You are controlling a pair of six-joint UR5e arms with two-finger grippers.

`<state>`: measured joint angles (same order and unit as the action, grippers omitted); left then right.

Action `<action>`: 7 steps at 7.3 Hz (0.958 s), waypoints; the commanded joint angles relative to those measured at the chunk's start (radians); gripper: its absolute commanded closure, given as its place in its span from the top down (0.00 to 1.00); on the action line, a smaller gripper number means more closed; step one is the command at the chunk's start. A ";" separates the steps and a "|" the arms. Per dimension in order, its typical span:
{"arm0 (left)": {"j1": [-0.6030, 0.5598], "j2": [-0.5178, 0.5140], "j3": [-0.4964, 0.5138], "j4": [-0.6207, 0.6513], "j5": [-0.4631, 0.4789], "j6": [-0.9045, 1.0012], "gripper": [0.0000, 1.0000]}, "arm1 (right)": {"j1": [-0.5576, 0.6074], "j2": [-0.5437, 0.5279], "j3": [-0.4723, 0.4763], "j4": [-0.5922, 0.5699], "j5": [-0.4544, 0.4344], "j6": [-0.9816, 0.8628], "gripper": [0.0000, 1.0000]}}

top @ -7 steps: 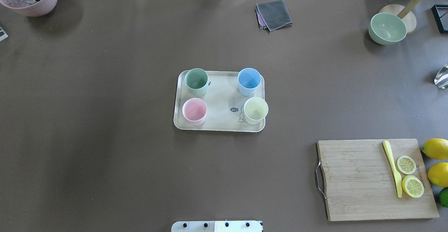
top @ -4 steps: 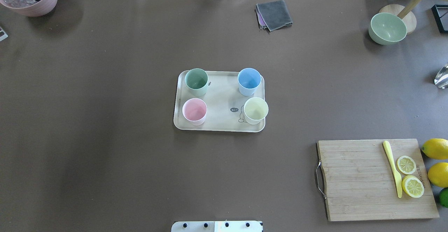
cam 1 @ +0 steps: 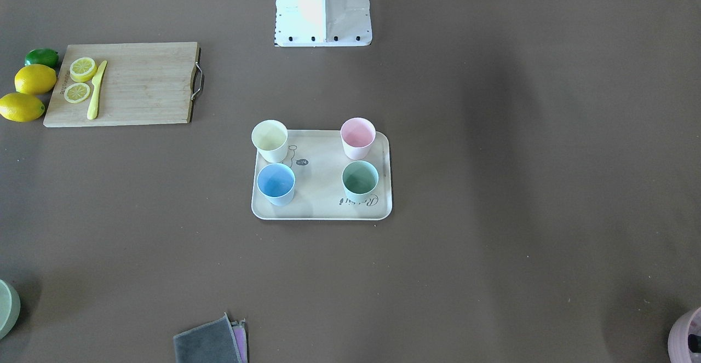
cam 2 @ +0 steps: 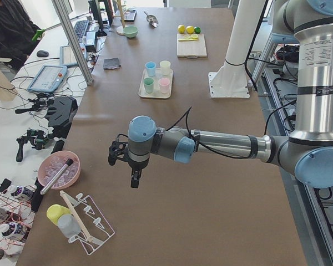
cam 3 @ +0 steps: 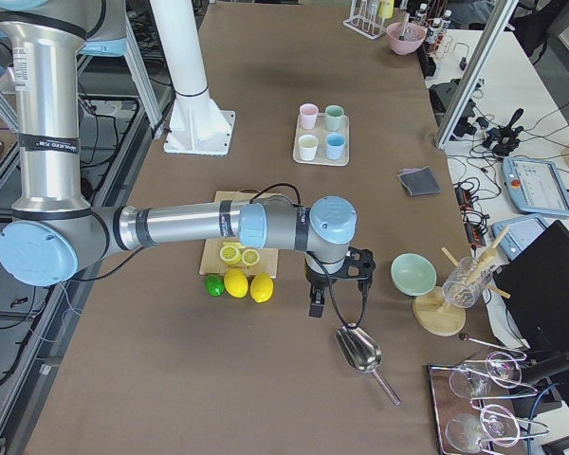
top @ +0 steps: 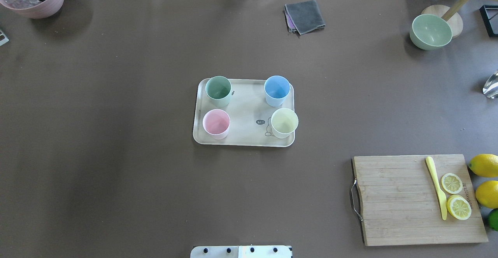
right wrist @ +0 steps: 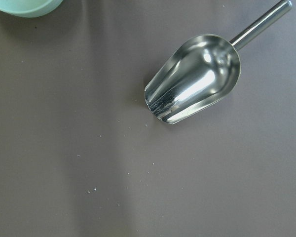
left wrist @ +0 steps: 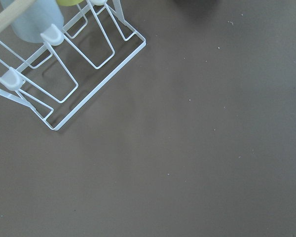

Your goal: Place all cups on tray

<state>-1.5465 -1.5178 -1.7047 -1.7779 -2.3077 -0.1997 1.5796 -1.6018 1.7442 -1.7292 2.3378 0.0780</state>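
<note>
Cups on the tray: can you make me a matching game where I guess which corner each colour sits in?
Seen in the overhead view; near means the robot's side of the tray.

Cups:
1. pink cup
2. blue cup
3. green cup
4. yellow cup

Corners:
A. far right
B. near left
C. near right
D. far left

Pairs: 1-B, 2-A, 3-D, 4-C.

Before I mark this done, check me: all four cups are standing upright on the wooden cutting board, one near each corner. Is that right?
Not quite. The yellow cup, pink cup, blue cup and green cup do stand upright, one near each corner, but on the beige tray, not the wooden cutting board. The overhead exterior view shows it.
</note>
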 commanded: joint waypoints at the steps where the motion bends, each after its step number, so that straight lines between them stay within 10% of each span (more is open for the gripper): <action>1: 0.000 -0.005 0.004 0.002 -0.001 -0.001 0.98 | -0.003 0.000 -0.002 0.000 -0.003 0.002 1.00; 7: 0.000 -0.002 0.016 0.000 0.004 0.000 0.98 | -0.006 0.003 -0.003 0.014 -0.008 0.002 1.00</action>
